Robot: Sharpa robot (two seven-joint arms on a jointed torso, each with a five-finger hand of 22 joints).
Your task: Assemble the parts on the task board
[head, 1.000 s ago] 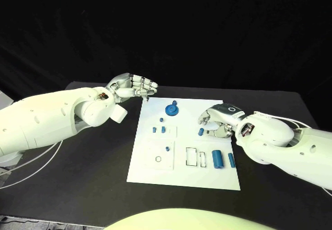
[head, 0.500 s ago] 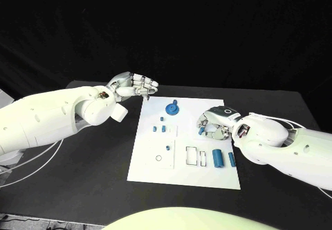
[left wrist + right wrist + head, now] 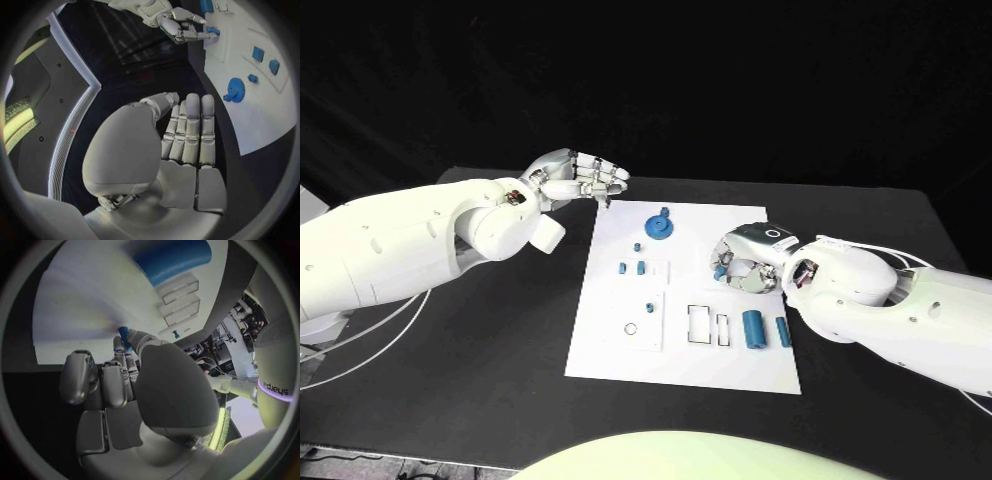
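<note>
Blue peg (image 3: 720, 271) pinched by right hand (image 3: 750, 262), three o'clock on task board (image 3: 625, 355); next, seating it probably. Left hand (image 3: 578, 180) curled, holding nothing.

- A white rectangular task board (image 3: 678, 355) lies flat on the black surface (image 3: 488, 350).
- A blue gear (image 3: 658, 230) lies near the board's far edge.
- Two small blue pegs (image 3: 632, 268) stand side by side below it.
- Two blue cylinders (image 3: 764, 330) lie beside outlined rectangular slots (image 3: 710, 326).
- A small blue piece (image 3: 720, 270) is pinched in the right robot hand (image 3: 747, 262).
</note>
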